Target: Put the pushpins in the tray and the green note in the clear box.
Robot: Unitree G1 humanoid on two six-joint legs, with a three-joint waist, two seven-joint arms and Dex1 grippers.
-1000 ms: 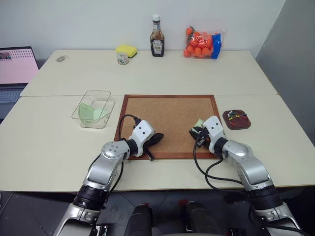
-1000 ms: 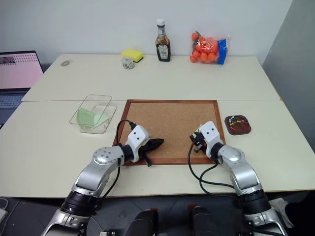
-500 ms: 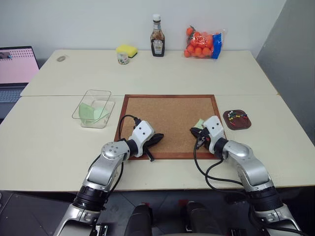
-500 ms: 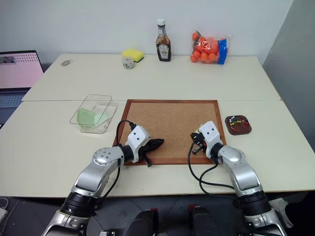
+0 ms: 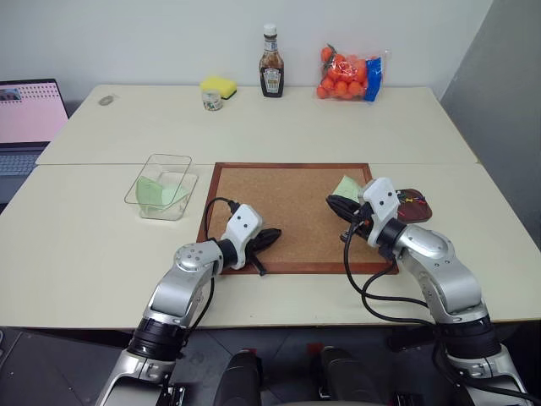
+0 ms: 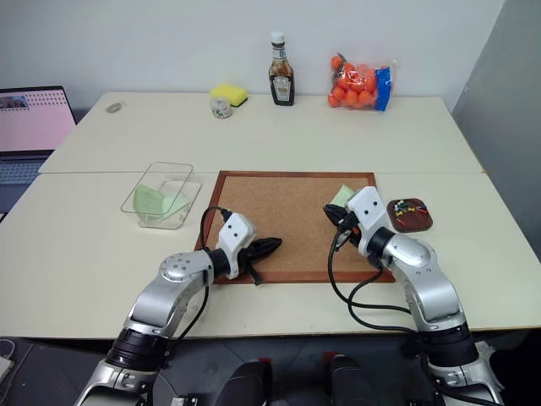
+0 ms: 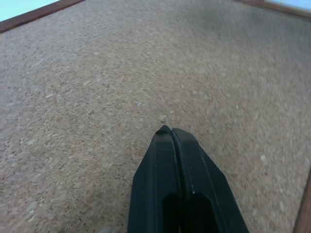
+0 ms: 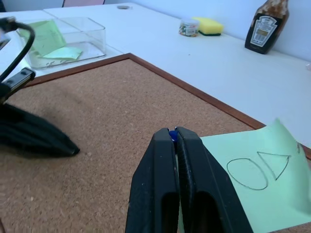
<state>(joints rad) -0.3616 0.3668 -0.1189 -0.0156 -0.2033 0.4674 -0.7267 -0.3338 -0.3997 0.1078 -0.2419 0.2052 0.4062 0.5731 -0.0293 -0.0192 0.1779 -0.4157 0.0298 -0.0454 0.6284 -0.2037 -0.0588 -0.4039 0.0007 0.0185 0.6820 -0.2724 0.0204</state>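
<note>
Blue speck [image 8: 171, 134] pinched inside right gripper [image 8: 174, 132]

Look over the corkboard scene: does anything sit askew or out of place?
Yes. The green note lies crooked at the corkboard corner, inside its wooden frame. The right gripper is shut on a small blue pushpin beside it. Nothing looks spilled or damaged.
</note>
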